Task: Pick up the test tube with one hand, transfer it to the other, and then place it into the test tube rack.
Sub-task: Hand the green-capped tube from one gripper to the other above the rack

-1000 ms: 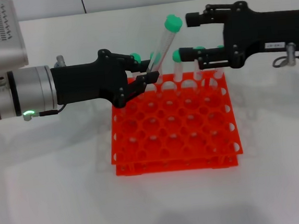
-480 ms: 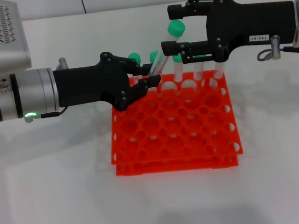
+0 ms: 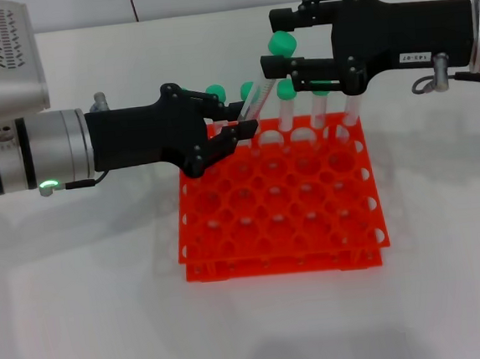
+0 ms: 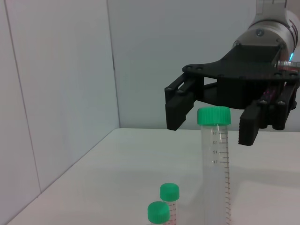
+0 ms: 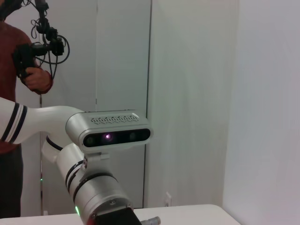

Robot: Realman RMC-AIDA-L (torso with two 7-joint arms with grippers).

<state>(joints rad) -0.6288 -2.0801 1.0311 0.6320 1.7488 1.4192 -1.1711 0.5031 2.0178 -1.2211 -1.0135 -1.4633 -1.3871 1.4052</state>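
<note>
The test tube (image 3: 258, 96), clear with a green cap (image 3: 281, 43), is tilted above the back of the orange-red test tube rack (image 3: 230, 263). My unlabelled left gripper (image 3: 239, 118) is shut on the tube's lower part. My labelled right gripper (image 3: 272, 40) is open, with one finger on each side of the cap and not closed on it. The left wrist view shows the tube (image 4: 215, 168) upright with the right gripper (image 4: 214, 125) open just behind its cap.
Several other green-capped tubes (image 3: 285, 91) stand in the rack's back row; two caps (image 4: 169, 191) show in the left wrist view. The right wrist view shows my left arm (image 5: 93, 187) and a person (image 5: 23, 75) standing beyond the table.
My right gripper has moved left until its open fingers straddle the tube's cap, and risen slightly. The left gripper has held the tube almost still.
</note>
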